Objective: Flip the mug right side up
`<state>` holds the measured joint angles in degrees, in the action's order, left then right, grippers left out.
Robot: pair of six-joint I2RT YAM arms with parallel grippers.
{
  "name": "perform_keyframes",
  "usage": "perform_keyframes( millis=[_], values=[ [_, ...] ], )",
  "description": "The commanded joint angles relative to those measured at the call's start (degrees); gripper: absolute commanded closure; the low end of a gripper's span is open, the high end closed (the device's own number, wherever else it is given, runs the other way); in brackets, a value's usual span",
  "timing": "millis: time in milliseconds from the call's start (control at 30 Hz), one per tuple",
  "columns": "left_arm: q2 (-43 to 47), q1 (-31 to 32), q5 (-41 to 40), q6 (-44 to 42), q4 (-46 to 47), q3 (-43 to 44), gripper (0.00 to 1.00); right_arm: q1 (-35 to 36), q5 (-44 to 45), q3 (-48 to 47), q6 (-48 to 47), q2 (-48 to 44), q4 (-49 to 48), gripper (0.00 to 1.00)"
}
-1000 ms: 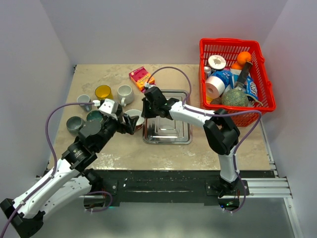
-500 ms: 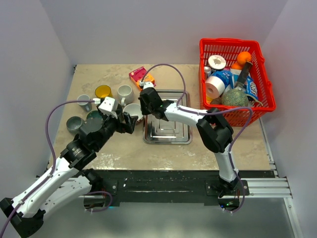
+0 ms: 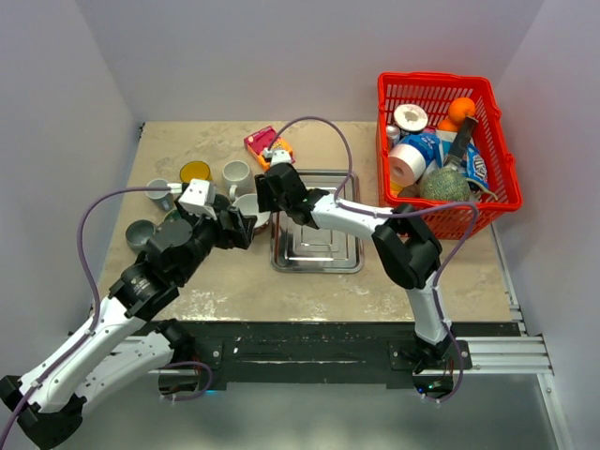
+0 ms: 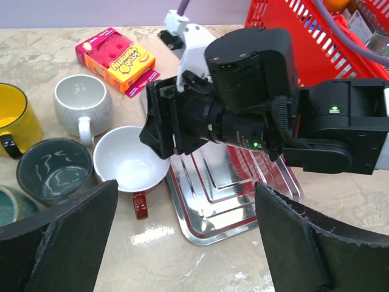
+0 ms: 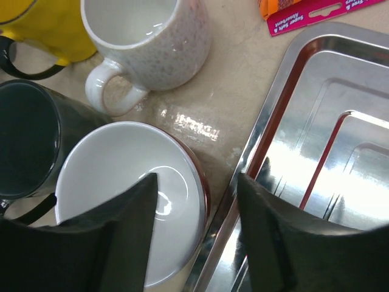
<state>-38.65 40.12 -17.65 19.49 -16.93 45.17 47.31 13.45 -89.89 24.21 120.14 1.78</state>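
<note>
The left hand (image 4: 185, 204) hangs released, fingers wide and empty, at 6 o'clock of the red mug (image 4: 129, 159) in its own wrist view. The mug stands upright on the bench (image 4: 36, 55), its white inside showing. A dark mug (image 4: 55, 173) is at its 9 o'clock and a speckled mug (image 4: 82, 103) at 11. The right hand (image 5: 196, 198), also released, straddles the mug's rim at 3 o'clock, just beside the steel tray (image 5: 316, 121).
</note>
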Motion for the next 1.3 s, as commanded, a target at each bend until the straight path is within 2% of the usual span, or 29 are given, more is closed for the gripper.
perform_keyframes(
  millis=[0,133,267,367,500,800,1000,1267],
  values=[
    [0.16,-0.30,-2.65,1.61,-3.35,5.19,0.01,0.33,1.06,0.76,0.84,-7.80,-3.37,0.37],
    [-1.77,-0.22,-4.49,1.69,-10.74,11.33,0.01,0.33,1.14,2.34,1.81,-14.90,0.39,0.26],
    [-1.95,-0.30,-9.41,4.50,-19.52,15.21,0.01,0.33,2.45,5.24,2.51,-23.18,6.29,0.08],
    [-2.47,-0.30,-11.09,3.81,-23.92,19.95,0.01,0.33,6.57,8.93,2.69,-32.31,10.78,0.02],
    [-3.62,-0.30,-11.88,1.88,-27.89,27.15,0.01,0.24,12.03,12.80,3.30,-43.12,14.21,0.01],
    [-2.04,-0.22,-11.10,2.40,-33.69,31.12,0.01,0.15,22.05,16.32,7.87,-64.91,25.27,0.01],
    [-0.55,-0.30,-10.83,2.75,-35.28,33.05,0.01,0.24,24.51,15.27,9.80,-71.17,30.20,0.01],
    [-0.37,-0.22,-12.05,3.27,-36.16,34.19,0.01,0.24,24.69,14.30,10.42,-72.76,31.26,0.01]
  ],
)
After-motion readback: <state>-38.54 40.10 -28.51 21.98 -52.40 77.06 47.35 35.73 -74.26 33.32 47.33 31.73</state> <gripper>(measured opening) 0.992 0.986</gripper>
